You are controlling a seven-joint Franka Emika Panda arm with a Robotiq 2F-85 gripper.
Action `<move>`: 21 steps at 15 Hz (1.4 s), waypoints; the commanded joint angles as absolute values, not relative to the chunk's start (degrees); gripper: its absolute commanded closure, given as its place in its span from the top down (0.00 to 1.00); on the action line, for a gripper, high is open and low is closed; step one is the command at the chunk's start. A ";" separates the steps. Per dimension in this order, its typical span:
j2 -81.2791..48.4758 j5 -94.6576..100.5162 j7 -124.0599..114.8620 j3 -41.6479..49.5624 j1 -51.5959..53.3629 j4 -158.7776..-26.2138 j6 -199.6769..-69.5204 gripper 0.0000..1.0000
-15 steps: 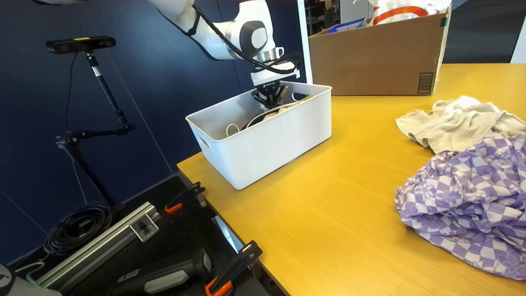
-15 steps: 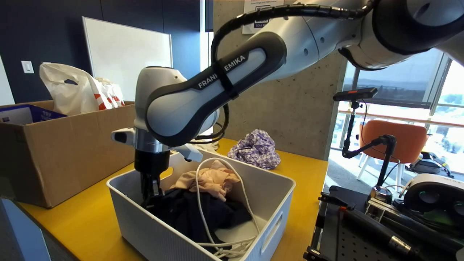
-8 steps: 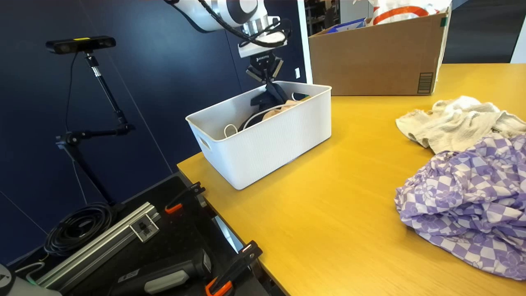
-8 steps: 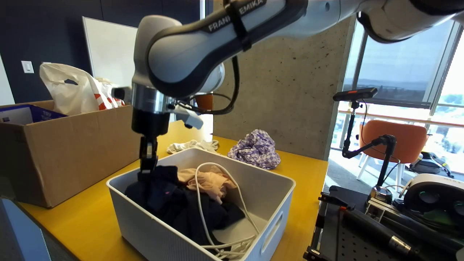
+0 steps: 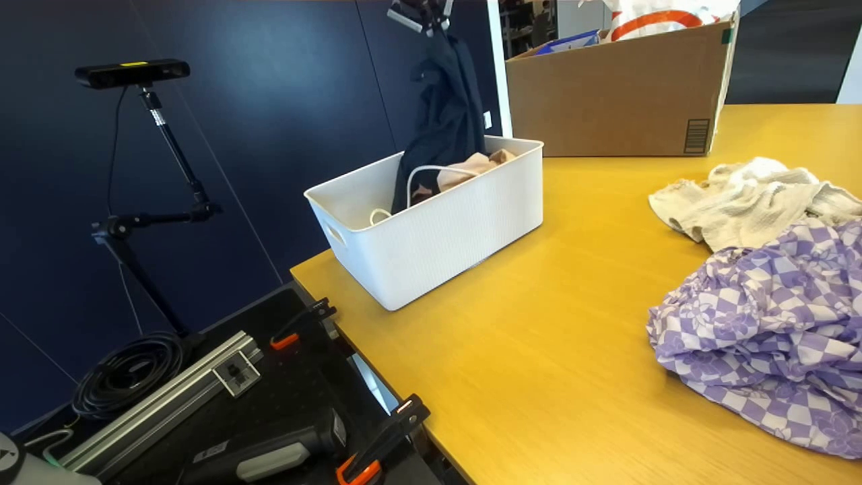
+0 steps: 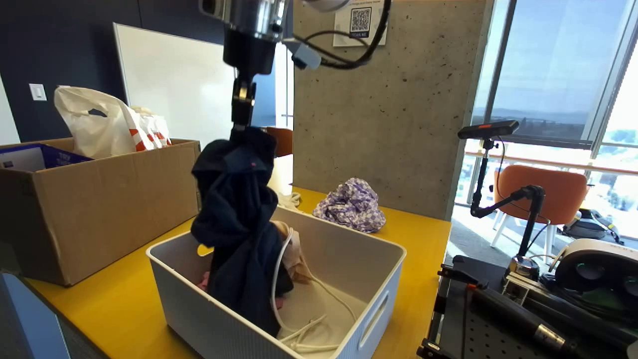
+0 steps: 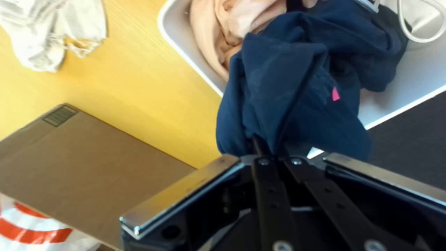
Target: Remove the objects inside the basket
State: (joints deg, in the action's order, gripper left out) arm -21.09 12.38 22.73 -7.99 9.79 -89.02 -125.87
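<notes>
My gripper [image 7: 273,150] is shut on the navy garment [image 6: 244,209], which hangs bunched below the fingertips. The garment's lower end still lies inside the white basket [image 5: 458,236], while its top is well above the rim. Beside it in the basket, the peach-pink garment [image 6: 295,257] is crumpled against the wall. A sliver of the magenta-pink garment [image 6: 204,281] peeks out behind the navy cloth; most of it is hidden. On the table, outside the basket, rests the lilac-and-white checked garment [image 5: 761,330], seen in both exterior views.
A white cable [image 6: 311,346] lies in the basket and loops up against the navy and peach cloth. Close to the basket stands a cardboard box [image 5: 613,94] with plastic bags. A cream-white cloth [image 5: 754,202] lies near the checked garment. Clamps [image 5: 390,431] line the table edge.
The gripper has risen out of the basket, pulling the navy garment up into a long hanging bundle. The peach garment has shifted, the cable loop has moved, and some pink cloth now shows.
</notes>
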 commanded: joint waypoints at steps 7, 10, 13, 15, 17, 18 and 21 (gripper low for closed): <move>-1.04 21.93 18.77 -2.80 5.17 -86.98 -113.39 0.01; 3.91 23.33 18.65 -1.29 2.45 -84.52 -110.28 0.01; 8.08 23.93 18.25 0.81 -0.10 -84.05 -109.55 0.01; 10.50 23.41 17.71 2.22 -1.68 -86.76 -111.65 0.01; 11.27 22.17 17.64 3.27 -2.42 -89.76 -113.73 0.01; 11.25 21.34 17.56 3.62 -2.41 -90.88 -114.24 0.01; 9.80 19.10 16.14 3.45 -2.08 -96.63 -120.26 0.01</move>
